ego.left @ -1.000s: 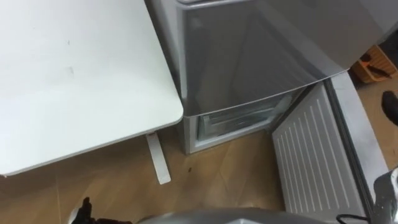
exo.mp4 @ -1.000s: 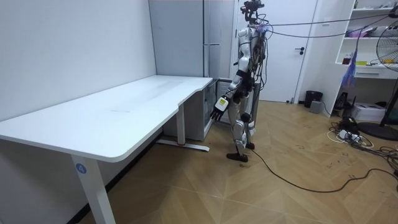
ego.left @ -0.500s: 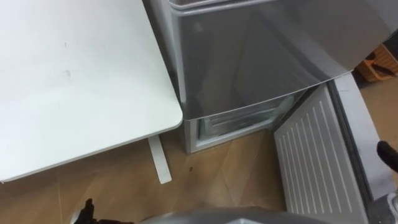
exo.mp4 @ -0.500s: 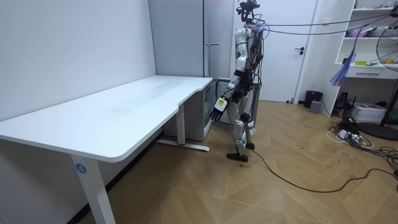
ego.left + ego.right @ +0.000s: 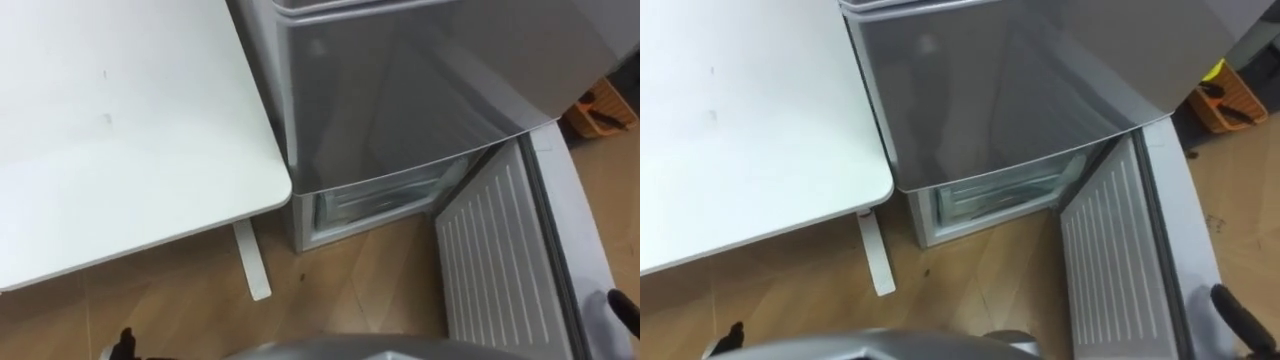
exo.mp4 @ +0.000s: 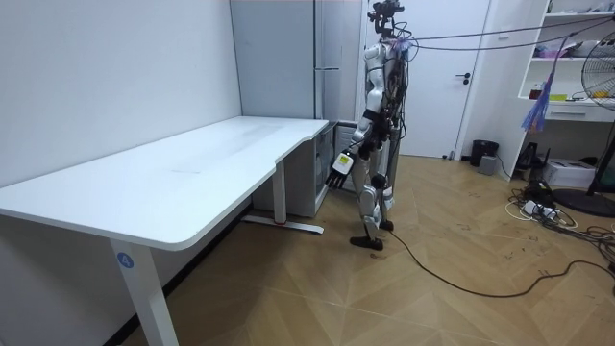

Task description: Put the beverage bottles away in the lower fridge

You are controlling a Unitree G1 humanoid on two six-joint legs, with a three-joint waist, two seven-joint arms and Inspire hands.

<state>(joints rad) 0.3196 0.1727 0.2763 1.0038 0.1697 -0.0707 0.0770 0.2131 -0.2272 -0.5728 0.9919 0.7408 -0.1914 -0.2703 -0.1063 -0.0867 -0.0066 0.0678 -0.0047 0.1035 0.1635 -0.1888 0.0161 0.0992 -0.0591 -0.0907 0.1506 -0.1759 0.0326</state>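
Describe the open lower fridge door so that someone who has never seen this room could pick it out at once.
Find the tall grey fridge beside the white desk. At its foot, on the side away from the desk, the lower fridge door is swung open over the wooden floor. Its ribbed white inner face sets it apart from the smooth grey door above.

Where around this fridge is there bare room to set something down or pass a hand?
The white desk top, left of the grey fridge, is bare where seen. Bare wooden floor lies between the white desk leg and the open lower door. Tightest: the lower compartment, a low opening with a clear drawer inside.
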